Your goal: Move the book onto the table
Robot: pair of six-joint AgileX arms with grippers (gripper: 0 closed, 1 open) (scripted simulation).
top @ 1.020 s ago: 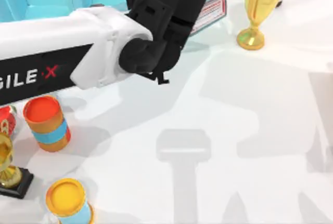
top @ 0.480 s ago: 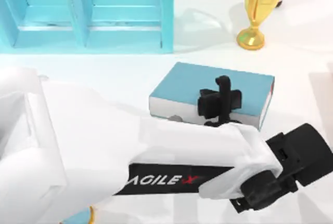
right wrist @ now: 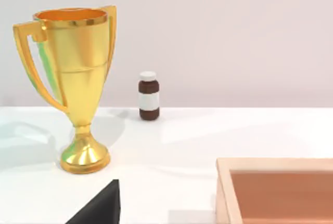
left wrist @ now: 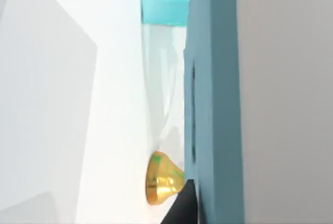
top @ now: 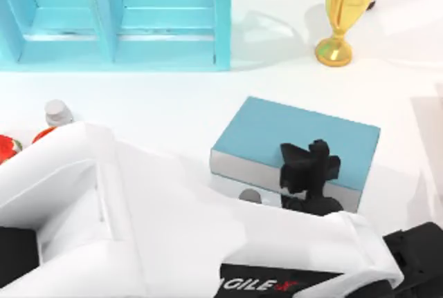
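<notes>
From above, the plain teal-blue rectangular hardcover book (top: 297, 140) is held above the broad white surface (top: 159, 104), in front of the light-blue shelf unit (top: 118, 18) and well apart from it. The left gripper (top: 309, 173) clamps the book's near edge.

In the left wrist view, the book (left wrist: 213, 99) stands just beside a finger (left wrist: 182, 208).

In the right wrist view, a gold metal trophy (right wrist: 73, 83) stands on the surface.

The placing step looks nearly done; next, the gripper should lower the book, release and lift clear. The right gripper's state I cannot tell.
</notes>
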